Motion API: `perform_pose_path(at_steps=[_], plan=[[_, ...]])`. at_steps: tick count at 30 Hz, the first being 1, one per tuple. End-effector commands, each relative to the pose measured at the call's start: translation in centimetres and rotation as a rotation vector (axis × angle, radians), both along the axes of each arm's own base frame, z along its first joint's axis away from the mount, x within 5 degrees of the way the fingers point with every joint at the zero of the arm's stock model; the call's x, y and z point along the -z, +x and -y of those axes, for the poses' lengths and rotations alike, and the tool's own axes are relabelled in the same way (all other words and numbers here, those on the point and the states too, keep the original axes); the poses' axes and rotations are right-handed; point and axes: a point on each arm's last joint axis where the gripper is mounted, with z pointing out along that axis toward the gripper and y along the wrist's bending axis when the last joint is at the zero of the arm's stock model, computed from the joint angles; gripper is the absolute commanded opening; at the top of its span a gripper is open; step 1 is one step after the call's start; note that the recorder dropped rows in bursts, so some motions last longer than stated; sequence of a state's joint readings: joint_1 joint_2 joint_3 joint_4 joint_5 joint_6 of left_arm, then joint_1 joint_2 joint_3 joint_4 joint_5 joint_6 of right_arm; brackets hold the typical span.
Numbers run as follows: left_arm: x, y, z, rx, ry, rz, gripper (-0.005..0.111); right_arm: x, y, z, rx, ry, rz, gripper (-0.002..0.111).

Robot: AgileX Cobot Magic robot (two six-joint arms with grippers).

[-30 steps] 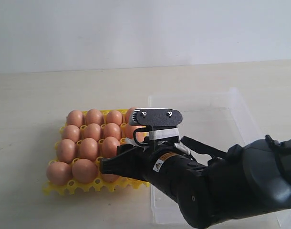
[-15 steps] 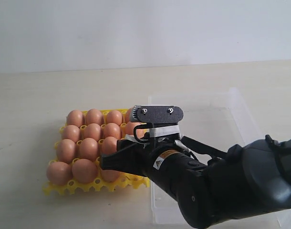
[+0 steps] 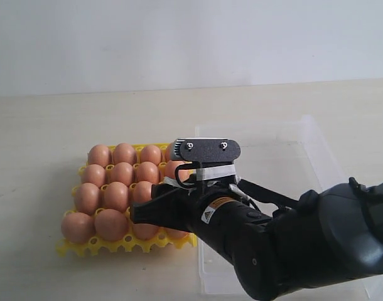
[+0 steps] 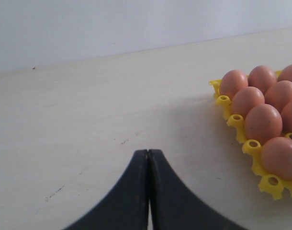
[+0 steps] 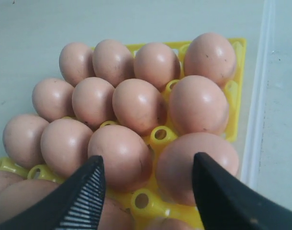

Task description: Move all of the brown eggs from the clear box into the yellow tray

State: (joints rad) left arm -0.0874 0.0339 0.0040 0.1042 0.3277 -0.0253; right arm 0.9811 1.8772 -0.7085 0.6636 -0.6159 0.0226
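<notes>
Several brown eggs (image 3: 117, 194) sit in the cups of the yellow tray (image 3: 78, 249), left of the clear box (image 3: 304, 144). No egg shows in the visible part of the box; my right arm hides its near left part. My right gripper (image 3: 144, 216) hovers low over the tray's near right cups. In the right wrist view it (image 5: 147, 165) is open, its fingertips (image 5: 88, 179) straddling two seated eggs (image 5: 119, 155) and holding nothing. My left gripper (image 4: 148, 152) is shut and empty above bare table, left of the tray (image 4: 253, 146).
The box's thin wall (image 5: 261, 96) runs right beside the tray's edge. My bulky black right arm (image 3: 292, 244) fills the near right of the exterior view. Pale tabletop (image 3: 41, 125) surrounds the tray, with a white wall behind.
My right gripper has risen slightly over the tray. The eggs and the left gripper look unchanged.
</notes>
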Motion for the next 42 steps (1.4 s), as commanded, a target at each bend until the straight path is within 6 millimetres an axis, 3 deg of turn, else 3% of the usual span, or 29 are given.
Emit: perform_pose_path(at_steps=[1,6,12,17,21,33,42], plan=[[-0.2,0.0,0.0,0.003,-0.008,0.013,0.0,-0.7,0.1,0.1,0.003,0.02,0.031,0.054],[-0.2,0.0,0.0,0.003,-0.008,0.013,0.0,-2.8,0.0,0.2,-0.023,0.039,0.075,0.054],[-0.2,0.0,0.0,0.003,-0.008,0.013,0.0,-7.0,-0.8,0.9,-0.091,0.029,0.151,0.048],[-0.2,0.0,0.0,0.003,-0.008,0.013,0.0,-10.6,-1.6,2.5,-0.155,-0.087,0.338,0.02],[-0.2,0.0,0.0,0.003,-0.008,0.013,0.0,-12.0,-2.2,5.1,-0.11,-0.146,0.442,0.0],[-0.2,0.0,0.0,0.003,-0.008,0.013,0.0,-12.0,-3.3,14.0,0.057,-0.202,0.502,0.0],[-0.2,0.0,0.0,0.003,-0.008,0.013,0.0,-12.0,-5.8,20.0,0.196,-0.241,0.591,0.0]])
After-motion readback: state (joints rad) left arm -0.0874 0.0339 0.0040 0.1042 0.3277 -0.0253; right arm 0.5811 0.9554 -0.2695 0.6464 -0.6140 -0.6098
